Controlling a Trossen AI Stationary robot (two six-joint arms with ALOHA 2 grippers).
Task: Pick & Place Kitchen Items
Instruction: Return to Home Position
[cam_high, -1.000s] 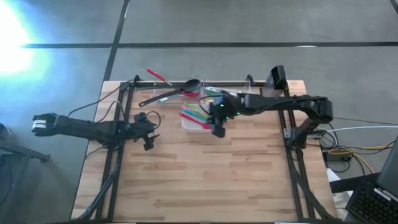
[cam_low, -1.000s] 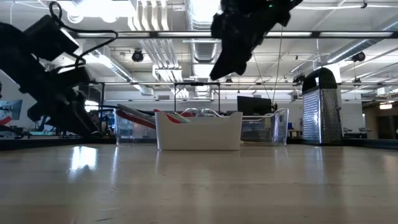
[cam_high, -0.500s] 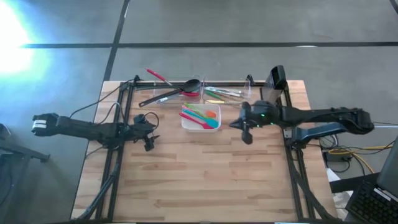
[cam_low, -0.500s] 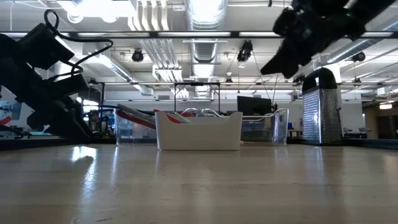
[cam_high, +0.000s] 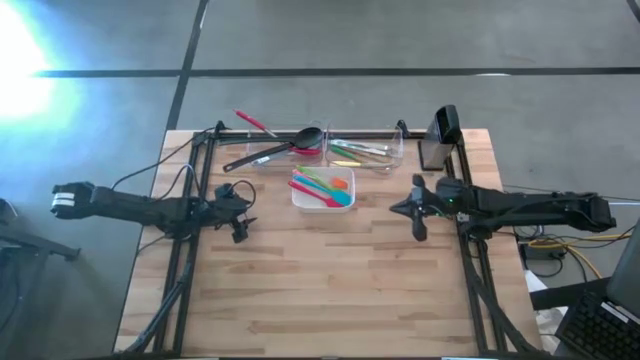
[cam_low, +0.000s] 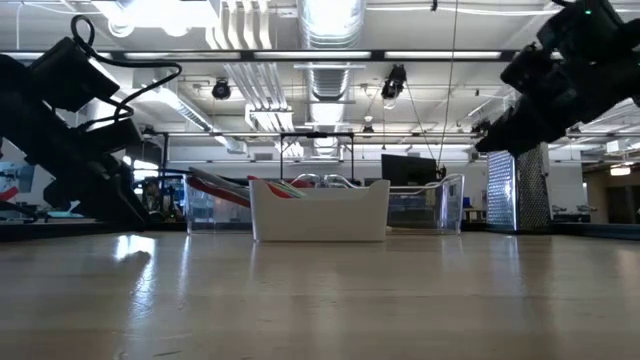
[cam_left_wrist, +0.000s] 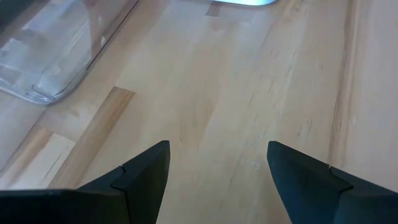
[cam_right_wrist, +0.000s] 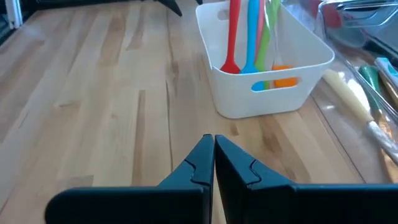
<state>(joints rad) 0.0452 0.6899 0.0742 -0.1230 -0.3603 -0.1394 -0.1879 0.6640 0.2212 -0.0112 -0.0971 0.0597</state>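
A white dish at the table's far middle holds several utensils lying in it: red, blue, green and orange. Two clear bins behind it hold more: the left bin has a black ladle, and the right bin has a cream-handled knife. My right gripper is shut and empty, above the table to the right of the dish. My left gripper is open and empty over bare wood, left of the dish.
A metal grater stands at the far right corner. A black frame rail runs along the far edge and down both sides. The near half of the wooden table is bare board.
My right gripper has swung from above the white dish toward the table's right edge and has come lower. It now hangs to the right of the dish. The dish and the utensils in it have stayed where they were.
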